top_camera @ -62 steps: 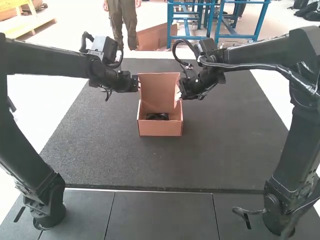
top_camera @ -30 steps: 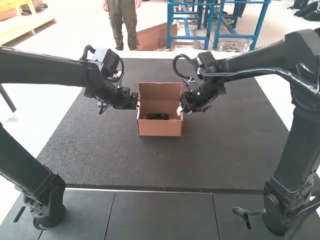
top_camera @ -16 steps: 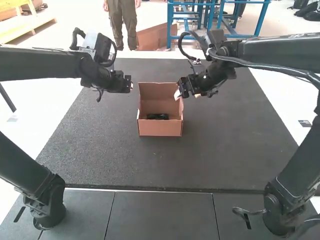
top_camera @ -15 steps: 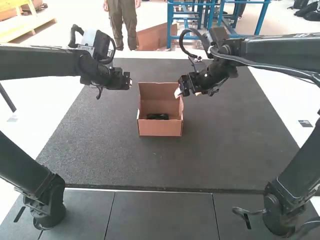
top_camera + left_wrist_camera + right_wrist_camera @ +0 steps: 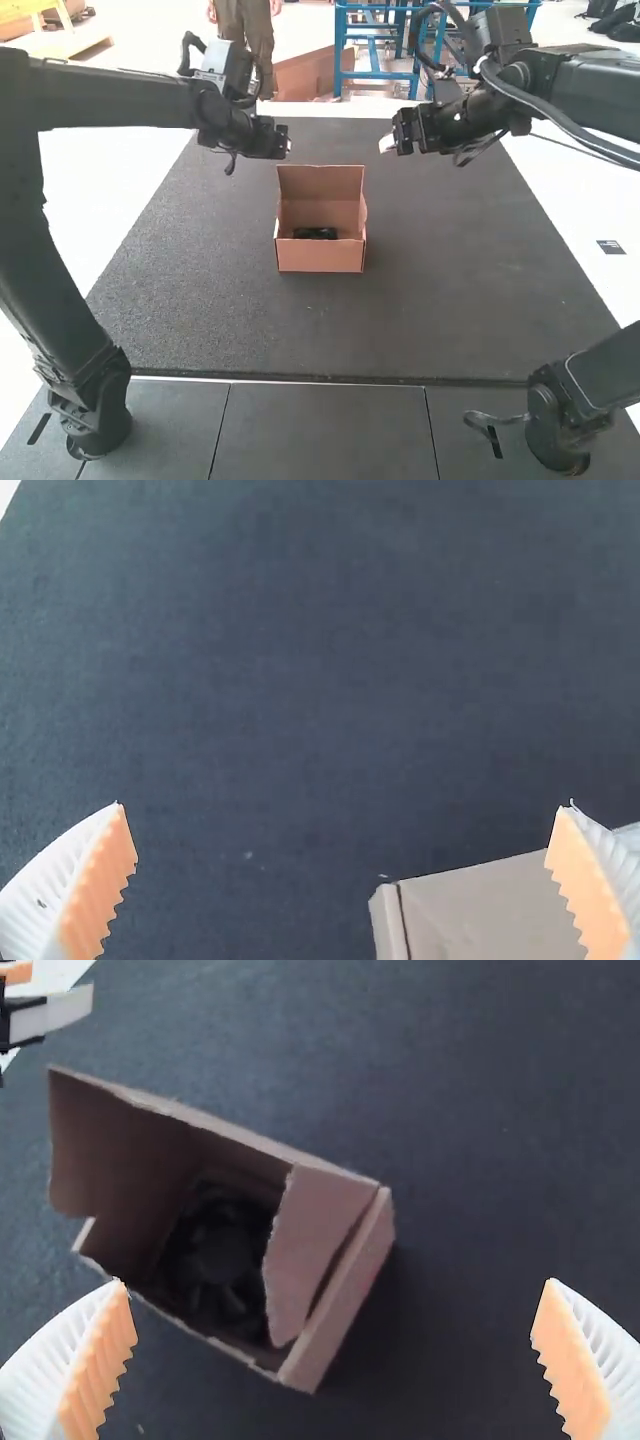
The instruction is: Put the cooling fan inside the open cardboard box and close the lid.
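Nearest are the smooth dark panels [image 5: 320, 430] along the front of the table. The left arm's base [image 5: 90, 405] and the right arm's base [image 5: 565, 430] stand at their two ends. Past them lies a big dark mat [image 5: 180, 300] that looks rough and grainy. In the middle of the mat sits the cardboard box [image 5: 320, 255]. It is small and brown, with flat plain walls and sharp corners. The cooling fan [image 5: 316, 233] is down inside the box, on its floor, and it is black and round. A side flap [image 5: 310, 1250] on the box's right side leans in over the opening, just beside the fan. The lid [image 5: 320, 182] stands straight up at the far side, so the box is open on top. Farther back, both grippers hang in the air and do not touch the box. The left gripper [image 5: 280, 140] is up beside the lid's far left corner. Its white ribbed fingers with bumpy orange pads are spread wide and empty. The right gripper [image 5: 390, 142] is up past the far right corner, and its fingers are spread wide and empty too.
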Motion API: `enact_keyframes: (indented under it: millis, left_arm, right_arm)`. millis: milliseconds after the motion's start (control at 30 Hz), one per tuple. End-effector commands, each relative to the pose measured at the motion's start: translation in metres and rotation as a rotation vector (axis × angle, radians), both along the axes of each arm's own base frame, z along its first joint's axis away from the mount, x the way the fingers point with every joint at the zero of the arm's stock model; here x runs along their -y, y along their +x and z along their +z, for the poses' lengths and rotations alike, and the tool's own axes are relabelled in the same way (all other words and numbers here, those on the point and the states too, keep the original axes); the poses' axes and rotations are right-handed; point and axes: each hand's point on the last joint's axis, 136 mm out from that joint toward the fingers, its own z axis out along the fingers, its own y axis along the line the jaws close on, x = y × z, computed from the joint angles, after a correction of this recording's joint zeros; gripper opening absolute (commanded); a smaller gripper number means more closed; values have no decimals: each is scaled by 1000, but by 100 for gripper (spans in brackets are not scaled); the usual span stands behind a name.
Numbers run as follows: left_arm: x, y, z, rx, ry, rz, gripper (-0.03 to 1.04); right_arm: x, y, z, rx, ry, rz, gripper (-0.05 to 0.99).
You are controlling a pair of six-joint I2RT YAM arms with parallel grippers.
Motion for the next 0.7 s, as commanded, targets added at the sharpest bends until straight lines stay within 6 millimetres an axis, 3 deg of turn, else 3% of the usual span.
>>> enact_keyframes:
  millis: [0, 133, 267, 467, 667]
  left_arm:
    - [37, 0, 23, 45, -31, -112, 97]
    - [61, -4, 18, 32, -32, -166, 97]
    - [69, -12, 9, 0, -18, -188, 97]
    - [64, -25, -17, -79, 17, -190, 97]
    - [56, -45, -55, -176, 64, -207, 97]
  right_arm:
    - [9, -1, 22, 52, 34, -15, 91]
    - [13, 0, 25, 51, 40, -25, 91]
    - [14, 2, 33, 67, 46, -29, 91]
    - [14, 3, 46, 81, 55, -31, 90]
    - [12, -2, 47, 58, 62, -13, 90]
